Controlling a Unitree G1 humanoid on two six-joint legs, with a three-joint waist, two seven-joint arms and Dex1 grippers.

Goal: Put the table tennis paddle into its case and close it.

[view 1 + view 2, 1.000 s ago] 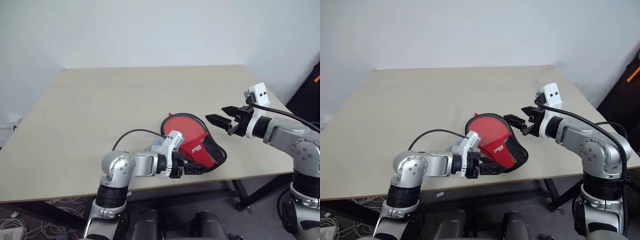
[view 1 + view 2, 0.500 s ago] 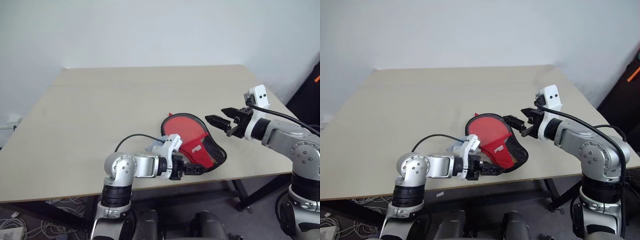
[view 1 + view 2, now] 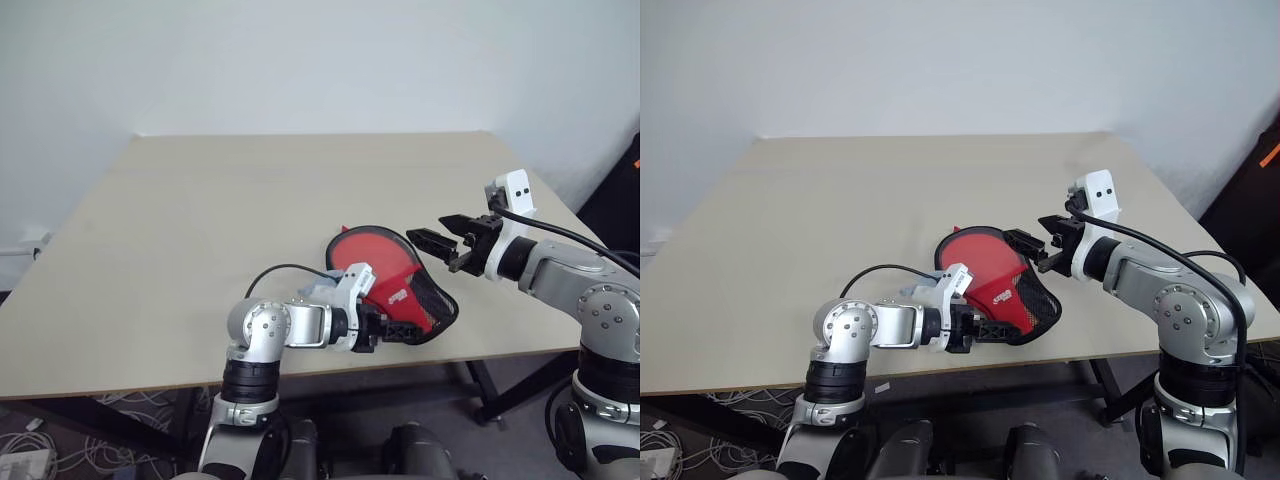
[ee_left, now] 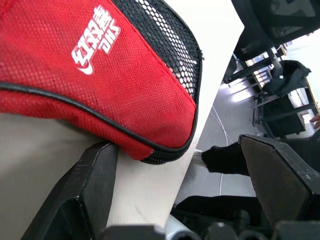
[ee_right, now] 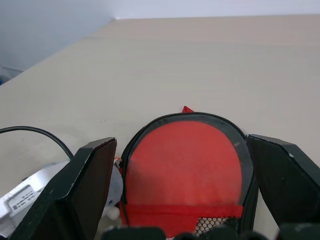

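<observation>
The case (image 3: pixel 375 258) lies flat on the tan table (image 3: pixel 250 200) near its front edge, red side up with a white logo and black mesh pocket (image 4: pixel 170 45). The table tennis paddle is hidden from me. My left gripper (image 3: pixel 395 328) is open at the case's narrow end, level with the tabletop. One finger (image 4: pixel 95 175) sits against that end and the other finger (image 4: pixel 275 175) hangs past the table edge. My right gripper (image 3: pixel 432 232) hovers open above and to the right of the round end of the case (image 5: pixel 185 165), touching nothing.
The case's mesh end reaches the table's front edge (image 3: pixel 470 350), with open floor below. My left wrist cable (image 3: pixel 270 270) loops over the tabletop. A dark object (image 3: pixel 620 190) stands beyond the table's right side. The far table stretches bare.
My left arm has slid right along the front edge, bringing its open fingers closer around the case's narrow end. The right gripper and the case have stayed put.
</observation>
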